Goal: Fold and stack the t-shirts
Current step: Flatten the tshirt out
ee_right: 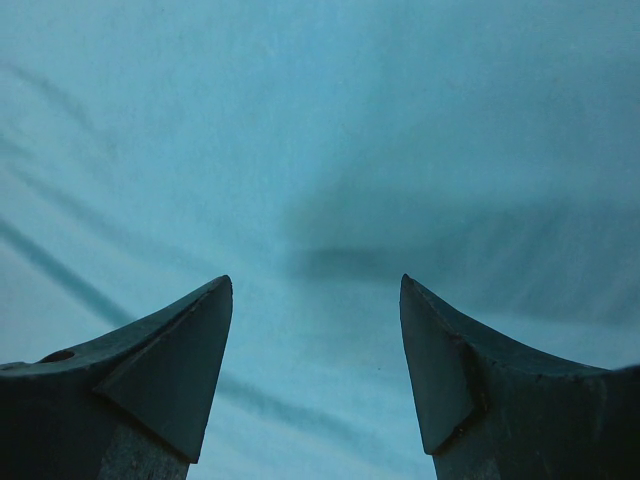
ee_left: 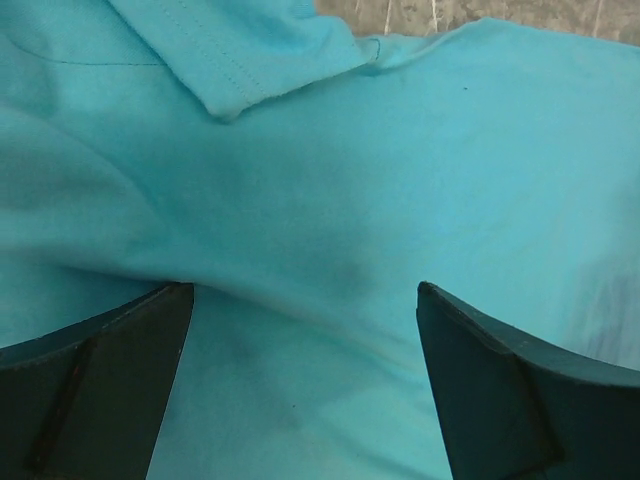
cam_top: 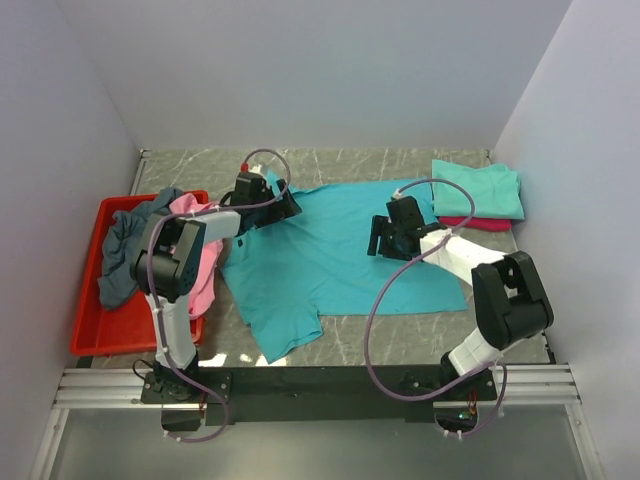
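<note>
The turquoise collared t-shirt (cam_top: 330, 265) lies spread flat in the middle of the table. My left gripper (cam_top: 288, 206) is open just above its upper left part, near the collar (ee_left: 250, 60); the left wrist view shows only cloth between the fingers (ee_left: 100, 380). My right gripper (cam_top: 378, 240) is open low over the shirt's right half, with flat turquoise cloth (ee_right: 320, 150) under its fingers (ee_right: 170, 370) and nothing held. A folded mint-green shirt (cam_top: 478, 188) lies on a crimson one (cam_top: 478, 223) at the back right. Pink (cam_top: 205, 270) and slate-grey (cam_top: 122, 255) shirts lie crumpled in the tray.
A red plastic tray (cam_top: 92, 325) stands along the left wall. White walls close in the left, back and right sides. The marble tabletop (cam_top: 350, 165) shows bare behind the turquoise shirt and at the front (cam_top: 400, 335).
</note>
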Available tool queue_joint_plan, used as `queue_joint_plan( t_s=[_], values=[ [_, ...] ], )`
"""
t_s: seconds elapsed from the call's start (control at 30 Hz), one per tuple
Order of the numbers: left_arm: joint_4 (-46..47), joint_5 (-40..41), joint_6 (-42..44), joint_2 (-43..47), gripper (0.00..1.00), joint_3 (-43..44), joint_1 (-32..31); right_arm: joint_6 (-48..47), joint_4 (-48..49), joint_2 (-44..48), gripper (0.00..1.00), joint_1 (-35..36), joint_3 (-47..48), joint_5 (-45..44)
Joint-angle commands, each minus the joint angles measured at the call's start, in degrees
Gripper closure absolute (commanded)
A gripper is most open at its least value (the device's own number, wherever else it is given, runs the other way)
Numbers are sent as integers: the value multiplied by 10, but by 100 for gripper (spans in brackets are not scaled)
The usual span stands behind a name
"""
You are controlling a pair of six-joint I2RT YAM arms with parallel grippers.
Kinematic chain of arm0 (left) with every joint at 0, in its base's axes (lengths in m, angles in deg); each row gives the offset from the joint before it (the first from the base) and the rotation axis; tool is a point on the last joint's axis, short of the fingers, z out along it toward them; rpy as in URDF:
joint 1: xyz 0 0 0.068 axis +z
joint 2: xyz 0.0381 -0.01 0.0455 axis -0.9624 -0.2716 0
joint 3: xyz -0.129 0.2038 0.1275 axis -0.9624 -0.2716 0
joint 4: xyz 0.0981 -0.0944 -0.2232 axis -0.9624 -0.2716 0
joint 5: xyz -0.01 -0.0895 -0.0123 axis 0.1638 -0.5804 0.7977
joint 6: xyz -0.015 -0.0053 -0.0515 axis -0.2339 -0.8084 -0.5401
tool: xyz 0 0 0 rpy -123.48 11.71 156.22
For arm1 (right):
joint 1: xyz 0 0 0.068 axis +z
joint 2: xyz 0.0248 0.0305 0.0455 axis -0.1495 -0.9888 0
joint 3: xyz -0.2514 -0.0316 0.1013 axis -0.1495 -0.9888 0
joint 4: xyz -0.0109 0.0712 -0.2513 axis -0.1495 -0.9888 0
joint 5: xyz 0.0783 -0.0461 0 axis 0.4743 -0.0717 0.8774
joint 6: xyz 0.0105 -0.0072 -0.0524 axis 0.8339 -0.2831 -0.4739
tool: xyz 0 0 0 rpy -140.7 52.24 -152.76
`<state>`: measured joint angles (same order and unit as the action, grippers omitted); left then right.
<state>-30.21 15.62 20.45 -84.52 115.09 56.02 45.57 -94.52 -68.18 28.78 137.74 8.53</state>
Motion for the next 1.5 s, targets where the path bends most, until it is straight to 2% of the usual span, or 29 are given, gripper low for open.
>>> queue_joint_plan(
  t_s=[0.0,0.07,0.23,0.3,0.43,0.57,0.67,0.9,1.13,1.47],
  values=[
    [2,29,34,41,1,-6,-8,6,9,27,26,15,-3,-8],
    [0,67,45,102,1,-24,-34,5,7,49,26,20,-7,-10],
    [-49,263,45,276,1,-115,-133,7,1,105,26,29,-31,-12],
    [-85,319,1,316,1,-164,-182,8,3,119,26,30,-45,-14],
    [-230,433,-107,414,1,-251,-247,4,7,143,26,29,-62,-17],
    [-363,480,-245,463,1,-295,-341,1,11,148,25,28,-69,-17],
    [-450,490,-336,485,2,-304,-401,1,17,156,25,28,-76,-14],
    [-562,479,-497,476,5,-300,-520,-1,22,158,25,28,-86,-20],
    [-521,427,-562,489,6,-336,-569,-1,25,163,25,28,-91,-15],
    [-500,396,-637,520,15,-393,-609,-2,27,165,25,28,-93,-18]
  ],
)
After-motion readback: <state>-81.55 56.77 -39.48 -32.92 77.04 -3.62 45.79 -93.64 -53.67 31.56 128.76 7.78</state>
